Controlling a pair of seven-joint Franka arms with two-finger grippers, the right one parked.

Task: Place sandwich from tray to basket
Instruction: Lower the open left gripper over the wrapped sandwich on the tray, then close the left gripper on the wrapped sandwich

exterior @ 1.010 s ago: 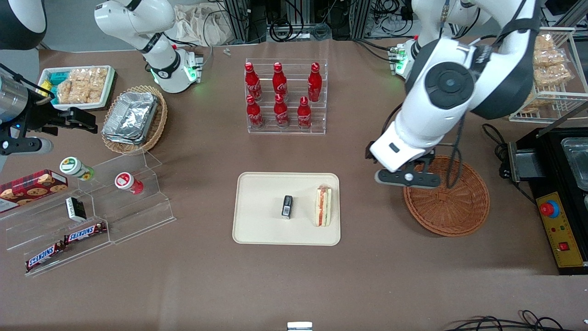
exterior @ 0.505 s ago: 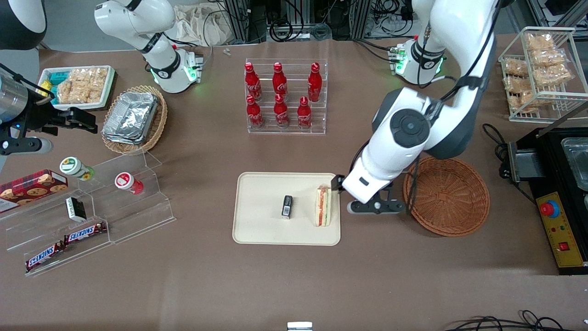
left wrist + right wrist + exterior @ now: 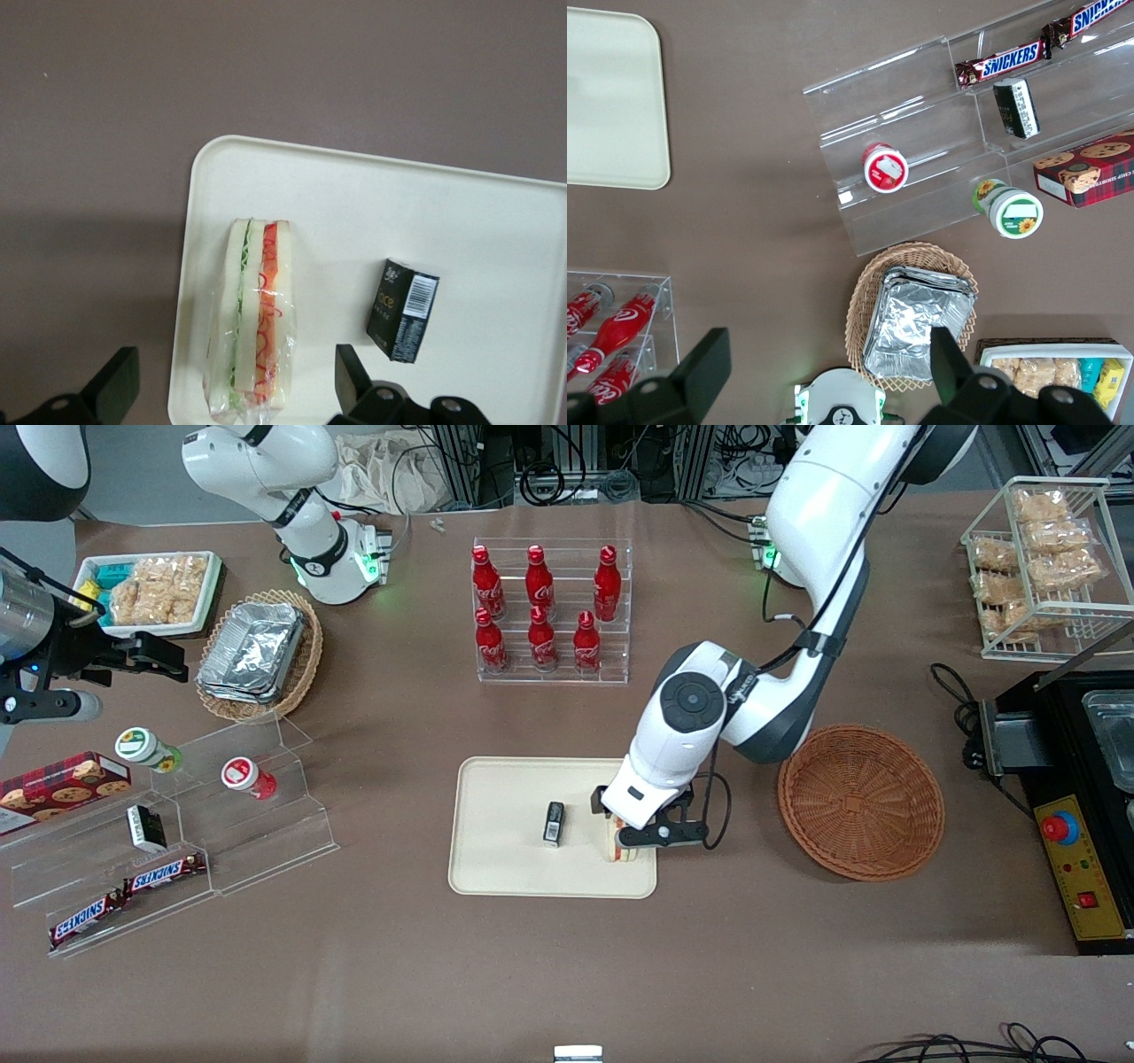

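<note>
Starting up close: spotting the sandwich (image 3: 253,310), standing edgewise on the tray (image 3: 505,824) in its clear film. Now getting a visitor overhead! Swinging across from above the basket (image 3: 861,802) in one smooth run, bringing the claw (image 3: 237,359) in over the sandwich, fingers spread wide, grasping nothing. Covering most of the sandwich in the front view, too, with the arm (image 3: 673,726) leaning in over the tray. Looking like an approach nearly done, with the lift yet to be made. Calling next, surely, for a straight drop, centred on the long body of bread, then a gentle squeeze. Risking a squashed filling by pinching hard, or a slip on that loose film by pinching soft. Needing care with the tray's rim, running close beside the sandwich, perhaps catching a finger on the way down.

Moving a touch farther out: seeing the small black box (image 3: 554,824) resting on the tray beside the sandwich, probably wanting a little room from the nearer finger. Then reaching the basket, lying beside the tray toward the working arm's end, coming fully into sight with the arm gone from over it, and promising a short carry.
</note>
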